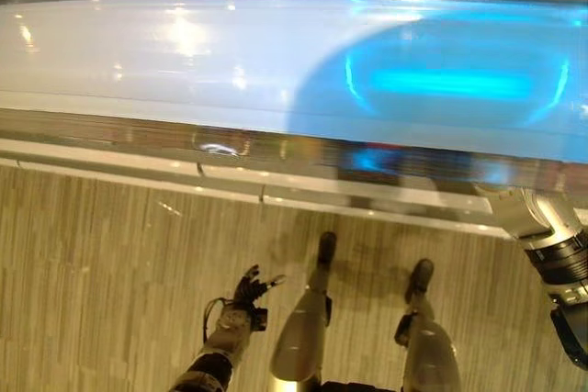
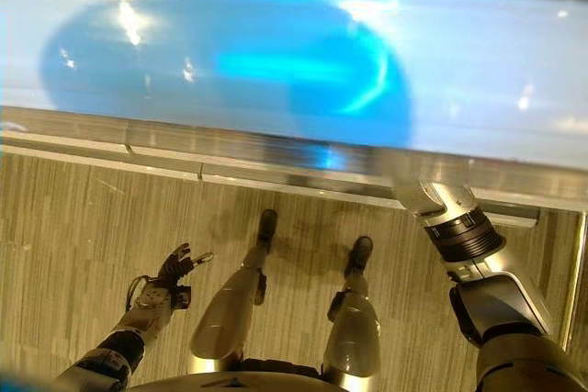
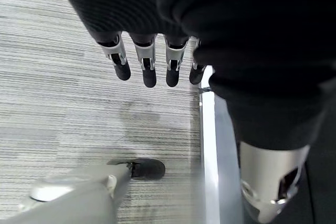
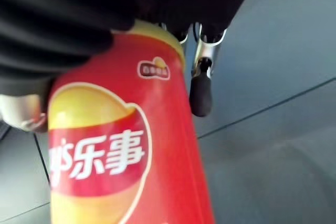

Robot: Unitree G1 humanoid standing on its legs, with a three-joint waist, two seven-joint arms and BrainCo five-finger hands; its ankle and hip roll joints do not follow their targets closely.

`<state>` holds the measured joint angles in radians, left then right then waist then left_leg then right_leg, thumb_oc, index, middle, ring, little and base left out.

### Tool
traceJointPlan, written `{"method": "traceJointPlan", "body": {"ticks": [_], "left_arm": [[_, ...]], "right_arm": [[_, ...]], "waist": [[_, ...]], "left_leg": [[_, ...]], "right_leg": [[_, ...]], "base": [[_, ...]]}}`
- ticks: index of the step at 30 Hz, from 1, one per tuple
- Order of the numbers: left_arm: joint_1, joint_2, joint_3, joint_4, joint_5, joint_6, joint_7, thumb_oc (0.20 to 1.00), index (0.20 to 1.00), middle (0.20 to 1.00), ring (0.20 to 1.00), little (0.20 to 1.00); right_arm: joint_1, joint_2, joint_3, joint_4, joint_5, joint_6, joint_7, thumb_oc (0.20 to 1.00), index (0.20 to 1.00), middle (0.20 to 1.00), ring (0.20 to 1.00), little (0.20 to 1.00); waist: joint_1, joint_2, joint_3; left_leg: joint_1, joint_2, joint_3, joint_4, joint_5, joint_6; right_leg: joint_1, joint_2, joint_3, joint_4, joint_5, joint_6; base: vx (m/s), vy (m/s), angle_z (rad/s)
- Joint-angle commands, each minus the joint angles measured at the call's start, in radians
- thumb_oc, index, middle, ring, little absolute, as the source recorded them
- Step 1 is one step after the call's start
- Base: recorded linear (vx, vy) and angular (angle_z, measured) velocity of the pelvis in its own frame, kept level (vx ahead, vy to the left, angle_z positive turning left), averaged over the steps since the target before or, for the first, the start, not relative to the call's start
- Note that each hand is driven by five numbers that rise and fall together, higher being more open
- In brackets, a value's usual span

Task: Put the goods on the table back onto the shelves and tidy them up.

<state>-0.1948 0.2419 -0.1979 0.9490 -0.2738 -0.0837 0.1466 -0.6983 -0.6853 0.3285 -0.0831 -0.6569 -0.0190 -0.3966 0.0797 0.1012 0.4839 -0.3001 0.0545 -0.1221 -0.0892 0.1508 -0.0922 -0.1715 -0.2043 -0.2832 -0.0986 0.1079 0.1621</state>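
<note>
A red can of crisps with a yellow oval label (image 4: 121, 145) lies along my right hand (image 4: 201, 90), whose fingers curl round its top end. In the eye views my right forearm (image 2: 459, 227) reaches up under the edge of a glossy white surface (image 1: 230, 61), which hides the hand and the can. My left hand (image 1: 250, 289) hangs low at my left side above the floor, empty. Its fingers (image 3: 147, 69) are straight and spread.
The glossy white surface spans the whole width ahead and has a metal-trimmed front edge (image 1: 276, 149). Below it lies striped wood-pattern flooring (image 1: 110, 254). Grey panels (image 4: 273, 77) show behind the can. A white strip (image 3: 209, 150) runs along the floor near my left hand.
</note>
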Motion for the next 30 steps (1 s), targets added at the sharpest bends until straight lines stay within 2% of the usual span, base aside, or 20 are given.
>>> {"method": "traceJointPlan", "body": {"ticks": [1,19,30], "left_arm": [[-0.005,0.031,-0.015,0.064,-0.042,-0.002,0.025,1.0,1.0,1.0,1.0,1.0],[-0.025,0.031,-0.02,0.075,-0.047,-0.005,0.045,1.0,1.0,1.0,1.0,1.0],[-0.033,0.029,-0.026,0.081,-0.045,-0.006,0.051,1.0,1.0,1.0,1.0,1.0]], "right_arm": [[0.002,0.01,0.007,-0.099,0.039,-0.05,-0.023,0.2,0.2,0.2,0.2,0.2],[-0.046,0.038,0.101,-0.064,0.048,-0.058,-0.009,0.2,0.2,0.2,0.2,0.2],[-0.089,0.044,0.149,-0.001,0.033,-0.045,-0.003,0.2,0.2,0.2,0.2,0.2]], "waist": [[0.002,-0.05,-0.078],[-0.01,-0.065,-0.055],[-0.005,-0.055,-0.043]], "left_leg": [[-0.014,0.057,0.055,0.026,-0.071,-0.05],[-0.015,0.067,0.076,0.014,-0.064,-0.054],[-0.018,0.067,0.083,0.009,-0.062,-0.055]], "right_leg": [[-0.041,-0.079,0.085,0.122,-0.076,0.039],[-0.069,-0.08,0.1,0.133,-0.07,0.038],[-0.08,-0.082,0.102,0.134,-0.067,0.04]], "base": [[0.0,0.0,0.0],[0.0,0.0,-0.01],[0.0,0.0,-0.01]]}}
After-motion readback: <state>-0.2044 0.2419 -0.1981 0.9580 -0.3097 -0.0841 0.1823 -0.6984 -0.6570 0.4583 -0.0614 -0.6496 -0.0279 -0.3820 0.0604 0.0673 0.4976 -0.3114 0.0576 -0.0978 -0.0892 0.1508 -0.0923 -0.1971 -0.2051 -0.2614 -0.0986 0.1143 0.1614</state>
